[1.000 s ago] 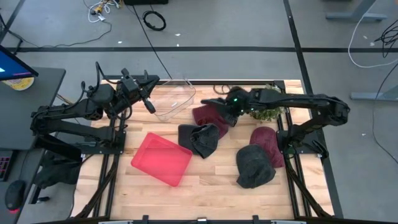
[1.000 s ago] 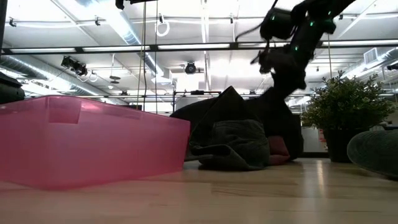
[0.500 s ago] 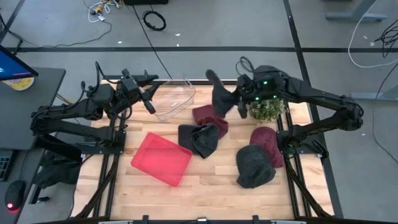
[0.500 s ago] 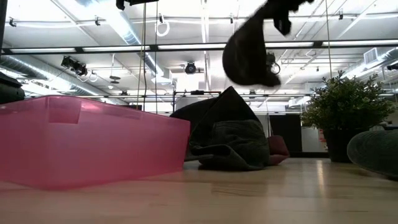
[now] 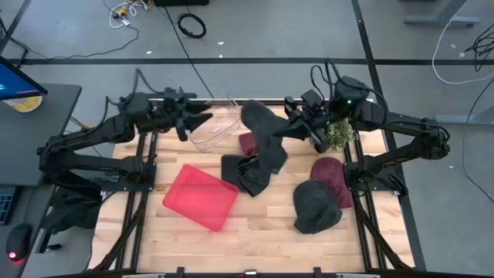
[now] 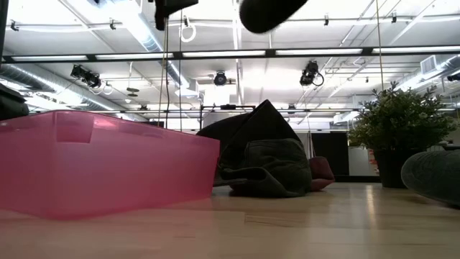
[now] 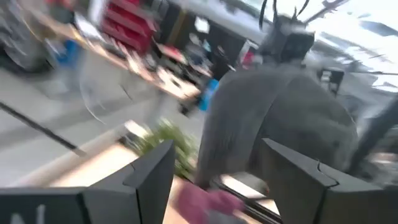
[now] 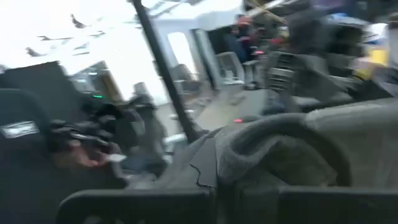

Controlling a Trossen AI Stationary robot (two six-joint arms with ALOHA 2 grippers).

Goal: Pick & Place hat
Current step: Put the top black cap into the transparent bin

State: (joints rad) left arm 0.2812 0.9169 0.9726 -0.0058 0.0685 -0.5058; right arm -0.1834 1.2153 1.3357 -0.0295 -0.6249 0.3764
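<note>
Bare wood lies open along the table [image 5: 255, 243] front; farther back the pink bin [image 5: 200, 197], clear tub [image 5: 214, 123], plant [image 5: 335, 135] (right edge) and hats [image 5: 247, 171] crowd it.

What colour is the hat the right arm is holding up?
Dark grey hat, clearest in the high view, hanging from the right gripper.

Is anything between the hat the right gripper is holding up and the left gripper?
Nothing visible. The right gripper holds the dark grey hat in the air, and the open left gripper faces it across a gap above the clear bin.
</note>
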